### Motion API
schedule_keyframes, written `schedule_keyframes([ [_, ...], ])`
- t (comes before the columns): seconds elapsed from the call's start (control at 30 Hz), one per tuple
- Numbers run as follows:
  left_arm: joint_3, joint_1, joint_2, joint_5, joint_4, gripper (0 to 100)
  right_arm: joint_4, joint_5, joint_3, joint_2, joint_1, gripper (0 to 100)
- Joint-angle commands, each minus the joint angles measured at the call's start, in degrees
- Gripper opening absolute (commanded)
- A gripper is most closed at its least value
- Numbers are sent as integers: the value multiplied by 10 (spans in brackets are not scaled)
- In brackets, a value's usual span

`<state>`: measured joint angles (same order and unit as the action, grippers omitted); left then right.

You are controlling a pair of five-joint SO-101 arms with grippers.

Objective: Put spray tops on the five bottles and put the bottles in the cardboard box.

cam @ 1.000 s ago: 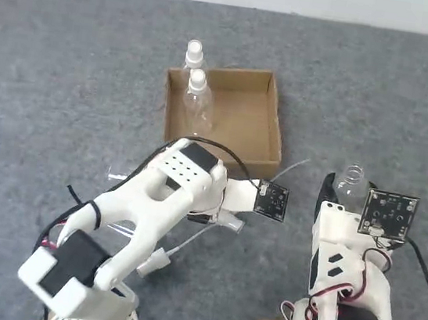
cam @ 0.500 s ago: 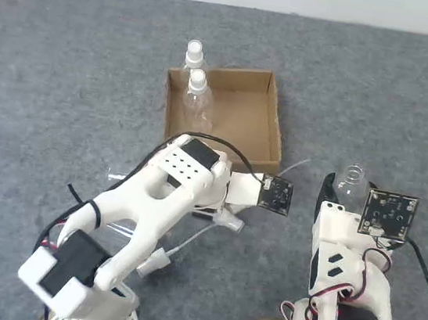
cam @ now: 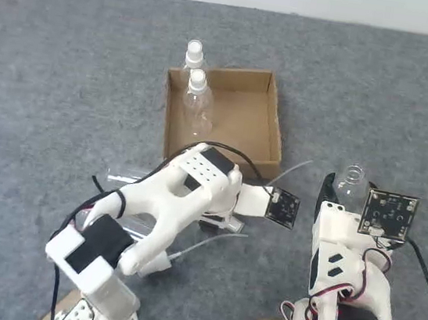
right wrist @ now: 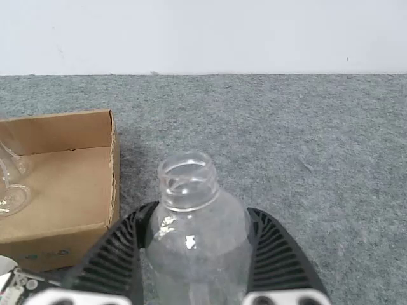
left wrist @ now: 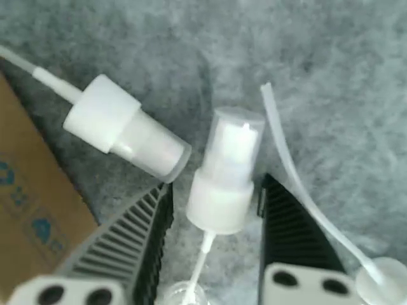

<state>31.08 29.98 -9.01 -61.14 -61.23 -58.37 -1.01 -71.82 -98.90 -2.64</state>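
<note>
My left gripper (left wrist: 215,189) is low over the grey table (left wrist: 356,76), its jaws spread to either side of a loose spray top (left wrist: 226,165) that lies between them. One jaw looks to be touching the collar, but there is a gap at the other, so I judge it is not pinched yet. A second spray top (left wrist: 124,130) lies just beside it, near the wall of the cardboard box (cam: 269,128). My right gripper (right wrist: 200,215) is pressed against the sides of an open bottle (right wrist: 191,241), holding it upright with its neck bare, near the box's front corner. Farther out, one capped bottle (cam: 198,103) stands inside the box at its left wall. The other capped bottle (cam: 194,51) seems to stand at the far left corner, also inside the box. By my reckoning two bottles have their tops and both are boxed. The bottle I hold needs this top, and the remaining bottles, which I cannot make out clearly beneath my left arm, still need both topping and boxing.
</note>
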Motion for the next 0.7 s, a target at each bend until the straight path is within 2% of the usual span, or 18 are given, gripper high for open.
schedule_keyframes([
  [0.0, -34, 6, 5, 16, 19, 141, 15, 1, 21, -5, -7, 28],
  [0.13, -31, 11, 21, 17, 13, 90, 15, -8, 21, -5, -7, 28],
  [0.43, -31, 25, 79, 19, -76, 24, 15, -9, 21, -5, -7, 28],
  [0.67, -30, 23, 144, 83, -117, 19, 15, -7, 20, -5, -7, 28],
])
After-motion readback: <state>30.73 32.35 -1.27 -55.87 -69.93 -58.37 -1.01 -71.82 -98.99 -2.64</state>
